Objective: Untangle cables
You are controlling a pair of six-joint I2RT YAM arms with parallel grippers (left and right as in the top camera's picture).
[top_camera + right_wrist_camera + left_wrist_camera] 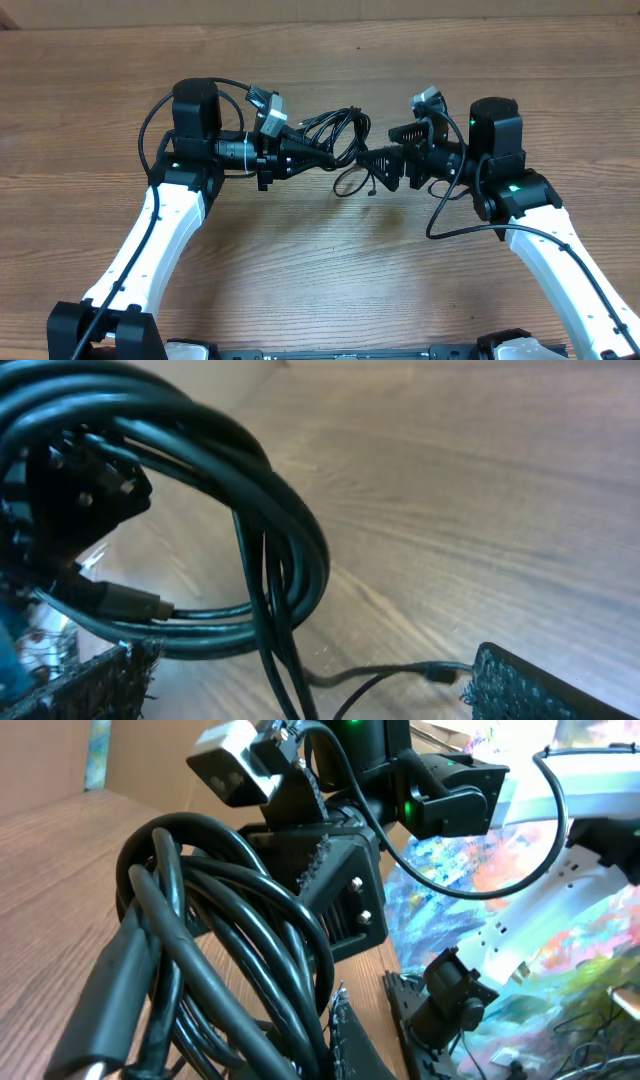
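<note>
Your left gripper (322, 160) is clenched on the cables (335, 125), anchoring the bundle — likely so your right gripper (375, 168), jaws spread wide just beside them, can pick a loop.

White arm links (165, 225), black joint housings (197, 105), looping black wires (148, 125), green status light (516, 187), black screw-studded right gripper (372, 167)

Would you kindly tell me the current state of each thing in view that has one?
cables: tangled in one bundle, gripped by the left gripper, one loop hanging above the table.
left gripper: shut on the cables.
right gripper: open, holding nothing, beside the bundle.
</note>
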